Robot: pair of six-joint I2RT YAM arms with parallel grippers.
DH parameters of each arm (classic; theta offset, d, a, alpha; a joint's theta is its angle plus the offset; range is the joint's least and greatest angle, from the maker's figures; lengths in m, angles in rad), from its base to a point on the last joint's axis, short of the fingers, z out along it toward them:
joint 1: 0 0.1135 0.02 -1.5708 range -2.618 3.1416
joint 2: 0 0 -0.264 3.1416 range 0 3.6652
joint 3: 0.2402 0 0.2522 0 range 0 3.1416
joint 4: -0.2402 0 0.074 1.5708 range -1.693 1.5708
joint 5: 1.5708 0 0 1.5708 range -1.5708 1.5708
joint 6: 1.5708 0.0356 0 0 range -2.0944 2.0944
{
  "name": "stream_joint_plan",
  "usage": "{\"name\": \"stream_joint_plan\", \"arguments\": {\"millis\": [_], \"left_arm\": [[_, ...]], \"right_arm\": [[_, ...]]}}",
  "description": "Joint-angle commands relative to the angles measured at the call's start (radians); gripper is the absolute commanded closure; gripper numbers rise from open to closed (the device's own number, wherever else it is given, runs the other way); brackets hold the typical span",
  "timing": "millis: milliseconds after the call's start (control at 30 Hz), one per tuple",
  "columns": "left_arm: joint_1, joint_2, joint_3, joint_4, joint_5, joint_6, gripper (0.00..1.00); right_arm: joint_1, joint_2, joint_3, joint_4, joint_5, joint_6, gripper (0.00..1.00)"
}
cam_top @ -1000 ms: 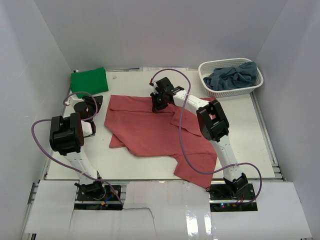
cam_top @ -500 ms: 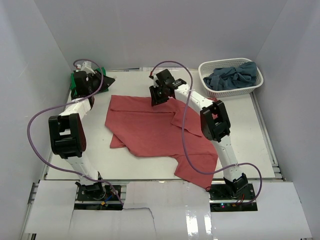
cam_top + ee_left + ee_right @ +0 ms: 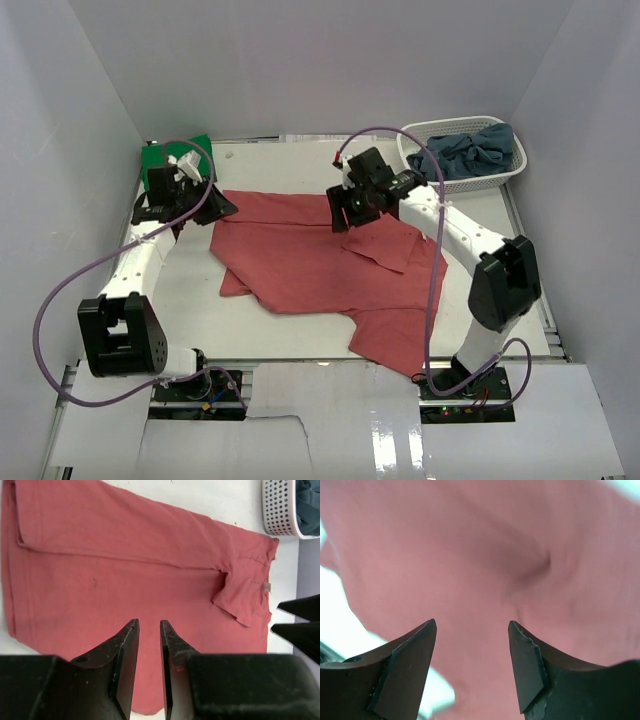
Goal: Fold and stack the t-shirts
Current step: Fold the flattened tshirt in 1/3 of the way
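A salmon-red t-shirt (image 3: 300, 262) lies spread over the middle of the table, one sleeve folded over at the right (image 3: 240, 597). My left gripper (image 3: 220, 206) hovers at its left edge, the fingers (image 3: 149, 623) a narrow gap apart with nothing between them. Over the shirt's upper middle, my right gripper (image 3: 343, 214) stands open above red cloth (image 3: 472, 625) and holds nothing. A folded bright green t-shirt (image 3: 172, 152) lies at the back left, partly behind the left arm. Grey-blue t-shirts (image 3: 470, 152) fill the basket.
The white lattice basket (image 3: 420, 172) stands at the back right corner (image 3: 280, 510). White walls close in the table on the left, back and right. The right gripper's dark fingertips (image 3: 300, 621) show at the right edge of the left wrist view.
My right gripper has opened, let go of the red shirt and shifted right. The left arm swung from the green shirt to the red shirt's left edge.
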Motion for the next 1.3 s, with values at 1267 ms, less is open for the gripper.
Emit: {"name": "stream_joint_plan", "arguments": {"millis": [1267], "left_arm": [[-0.235, 0.330, 0.149, 0.005, -0.058, -0.077, 0.69]], "right_arm": [[-0.261, 0.059, -0.076, -0.064, 0.265, 0.092, 0.20]]}}
